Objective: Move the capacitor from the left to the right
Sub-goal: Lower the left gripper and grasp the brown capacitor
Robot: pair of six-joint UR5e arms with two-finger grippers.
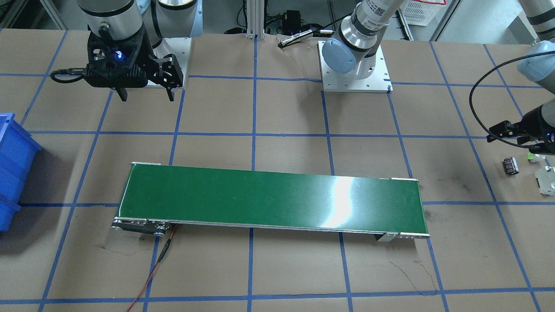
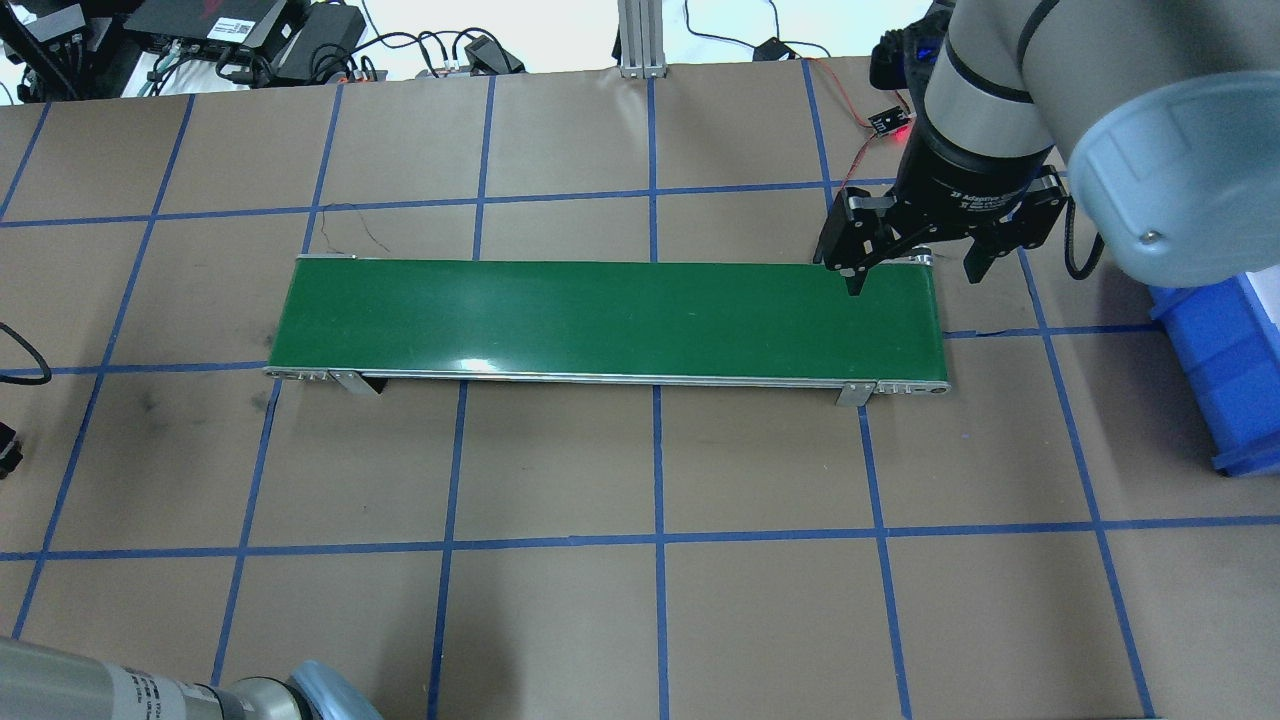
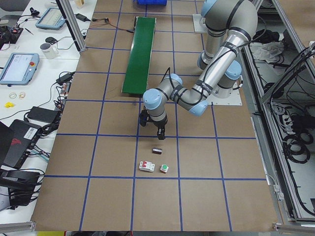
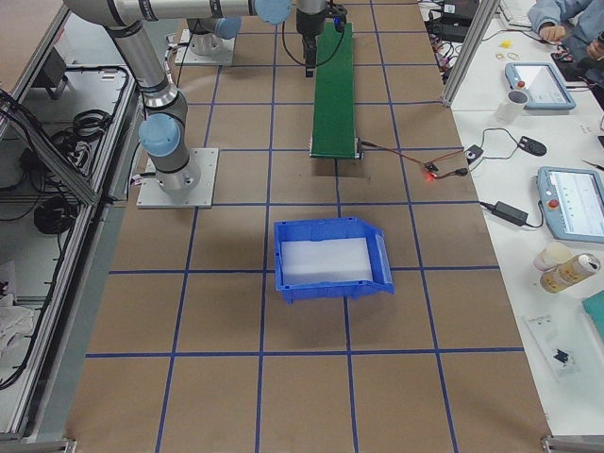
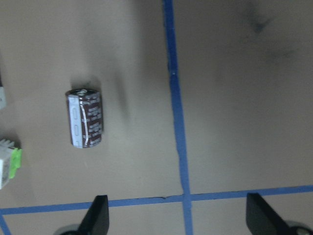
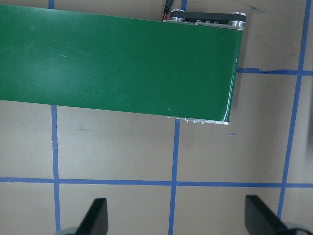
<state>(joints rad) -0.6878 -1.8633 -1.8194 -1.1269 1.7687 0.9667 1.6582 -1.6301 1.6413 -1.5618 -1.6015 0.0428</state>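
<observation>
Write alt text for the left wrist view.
A dark capacitor lies on its side on brown paper, left of a blue tape line. The left gripper is open, its fingers at the bottom edge, clear of it; a green-capped white part sits at the left edge.

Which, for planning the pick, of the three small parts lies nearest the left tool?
The capacitor, the only dark cylinder among them, lying on its side.

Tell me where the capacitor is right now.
Front-facing view, far right (robot's left): the capacitor lies on the table paper beyond the green belt, beside the small green-capped white part.
</observation>
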